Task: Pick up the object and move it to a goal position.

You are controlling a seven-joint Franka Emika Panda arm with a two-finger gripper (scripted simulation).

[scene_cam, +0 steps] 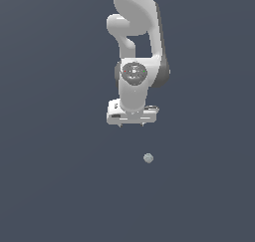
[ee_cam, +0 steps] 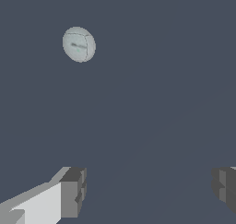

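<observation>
The object is a tiny pale grey-bluish sphere (scene_cam: 148, 158) lying on the dark floor, below and a little toward the exterior view's right of my white gripper (scene_cam: 131, 125). The gripper hangs above the floor, points down and holds nothing. In the wrist view the sphere (ee_cam: 79, 44) shows thin dark lines and a short dark smudge and lies well away from the two grey fingertips (ee_cam: 73, 191), off the line between them. The jaws stand wide apart, so the gripper (ee_cam: 147, 188) is open. The sphere touches neither finger.
The white arm (scene_cam: 137, 42) reaches down from the top of the exterior view. A plain dark grey-blue floor (scene_cam: 60, 186) fills the rest of both views. No goal marker shows.
</observation>
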